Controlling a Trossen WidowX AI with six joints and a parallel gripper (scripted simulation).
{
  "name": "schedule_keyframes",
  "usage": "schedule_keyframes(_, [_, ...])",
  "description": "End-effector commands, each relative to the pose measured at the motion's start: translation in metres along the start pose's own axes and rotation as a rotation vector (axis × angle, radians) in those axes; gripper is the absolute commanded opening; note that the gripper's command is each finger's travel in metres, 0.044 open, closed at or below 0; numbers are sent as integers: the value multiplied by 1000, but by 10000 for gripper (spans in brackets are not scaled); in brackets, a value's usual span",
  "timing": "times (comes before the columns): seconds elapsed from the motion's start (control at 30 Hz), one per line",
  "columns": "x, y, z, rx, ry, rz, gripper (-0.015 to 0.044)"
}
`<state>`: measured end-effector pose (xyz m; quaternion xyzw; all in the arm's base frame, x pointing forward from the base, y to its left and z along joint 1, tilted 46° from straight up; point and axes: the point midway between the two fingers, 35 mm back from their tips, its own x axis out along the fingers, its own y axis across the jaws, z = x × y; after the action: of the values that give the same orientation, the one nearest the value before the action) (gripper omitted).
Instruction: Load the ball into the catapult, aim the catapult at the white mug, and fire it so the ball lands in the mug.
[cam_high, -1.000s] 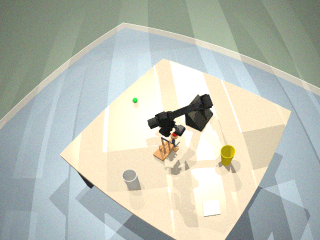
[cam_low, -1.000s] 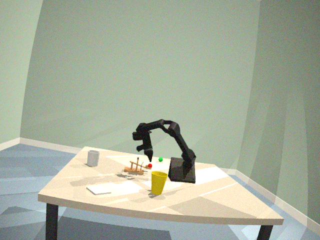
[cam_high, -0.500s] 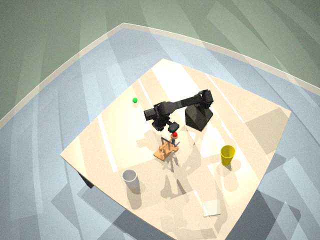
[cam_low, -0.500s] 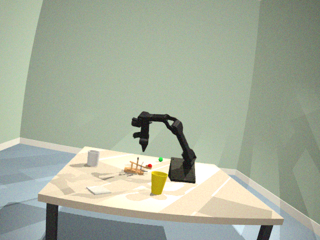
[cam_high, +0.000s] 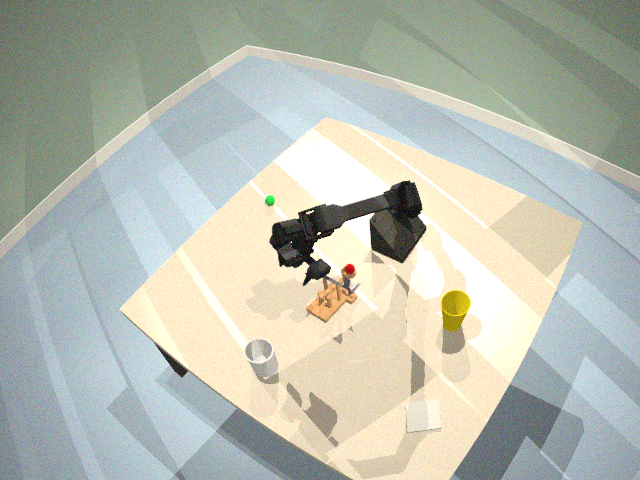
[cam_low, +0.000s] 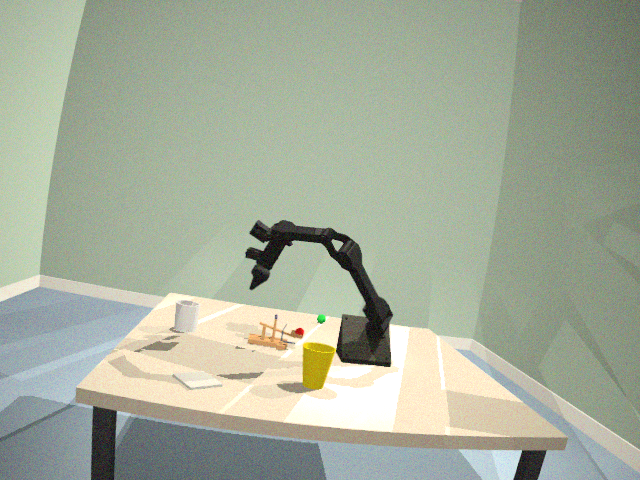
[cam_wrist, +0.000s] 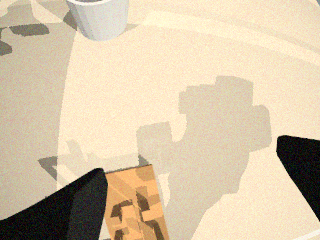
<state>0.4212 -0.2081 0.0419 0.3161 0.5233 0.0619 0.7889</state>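
Note:
The red ball (cam_high: 349, 268) (cam_low: 299, 332) sits in the cup of the wooden catapult (cam_high: 324, 311) (cam_low: 265, 340) (cam_wrist: 143, 175). The catapult's throwing arm is low at the cup end. Its far end faces roughly toward the white mug (cam_high: 264, 361) (cam_low: 186, 316) (cam_wrist: 103, 22), which stands upright near the table's edge. My gripper (cam_wrist: 195, 162) is wide open and empty. It hangs above the table beside the catapult's mug-side end. In the wrist view the left finger overlaps the base's edge, and the ball and cup are out of view.
A yellow cup (cam_high: 453, 316) (cam_low: 316, 367) stands upright on the other side of the catapult from the green ball (cam_high: 269, 200) (cam_low: 321, 318). A flat white square (cam_high: 423, 416) (cam_low: 197, 380) lies near a table edge. The arm's base (cam_high: 395, 237) (cam_low: 361, 343) stands behind the catapult's cup end.

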Motion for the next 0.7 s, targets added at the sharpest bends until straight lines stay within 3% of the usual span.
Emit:
schedule_keyframes(0.0, [-3,3,42,-24,-170,43,440])
schedule_keyframes(0.3, [-18,16,102,-95,-422,151,440])
schedule_keyframes(0.67, [-20,18,106,-102,-438,160,440])
